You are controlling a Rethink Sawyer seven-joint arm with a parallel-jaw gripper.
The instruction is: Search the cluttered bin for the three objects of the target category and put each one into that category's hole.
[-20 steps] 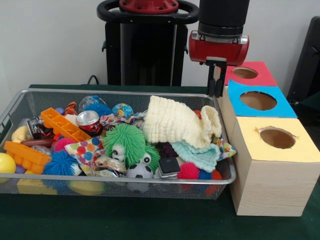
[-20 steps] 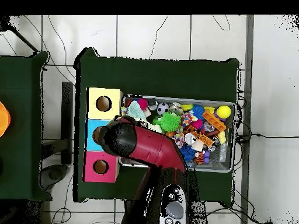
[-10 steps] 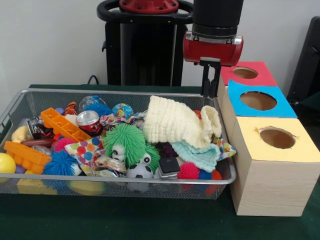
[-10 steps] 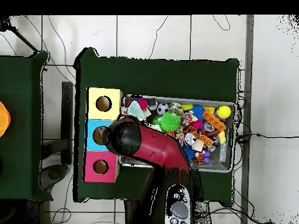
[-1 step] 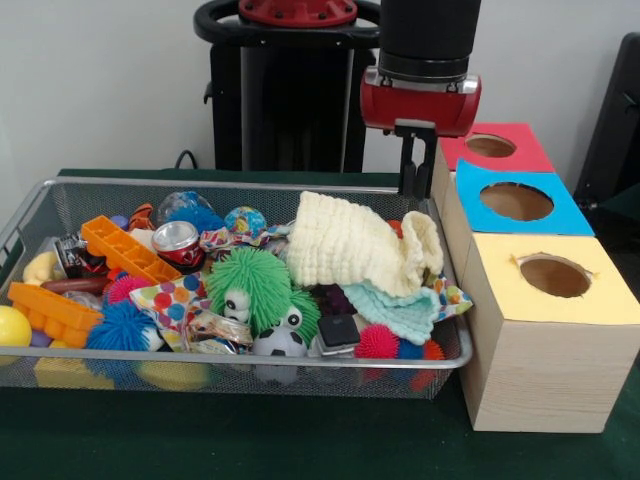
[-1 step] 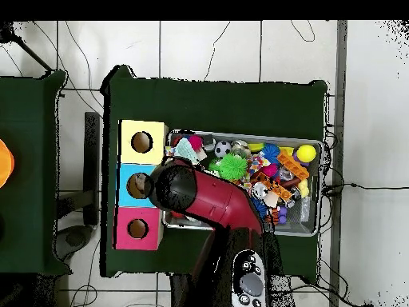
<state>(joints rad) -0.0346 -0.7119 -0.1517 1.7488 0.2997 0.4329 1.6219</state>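
Bin [image 5: 40, 195] of wire mesh lies below and to one side of my gripper [image 5: 410, 178], and nothing from it hangs in my grip. My fingers show in the front view as two dark narrow stems beneath the red wrist block, with a gap to be seen between them, and they look empty. I hang in the air at the bin's far corner, by the end nearest the boxes, above the rim and touching nothing. In the overhead view my red arm [image 6: 212, 200] covers the gripper and part of the bin [image 6: 311, 144], so the fingers cannot be made out there.

Closest under me in the bin is a cream knitted cloth [image 5: 355, 245], heaped high, with a pale teal knitted cloth [image 5: 395, 308] tucked against its lower edge. Toward the middle sits a green fuzzy ball [image 5: 255, 285], and a small black-and-white football [image 5: 280, 340] rests just in front of it. Farther along are a red-topped can [image 5: 178, 240], an orange block strip [image 5: 125, 250], a blue spiky ball [image 5: 120, 325] and a yellow ball [image 5: 12, 328] at the far end.

Just beside the bin stand three wooden boxes in a row, each with a round hole in its top: the yellow box [image 5: 555, 280], the blue box [image 5: 515, 205] and the red box [image 5: 495, 148]. I hang near the corner of the blue and red ones. All of it rests on a dark green table [image 5: 300, 450].
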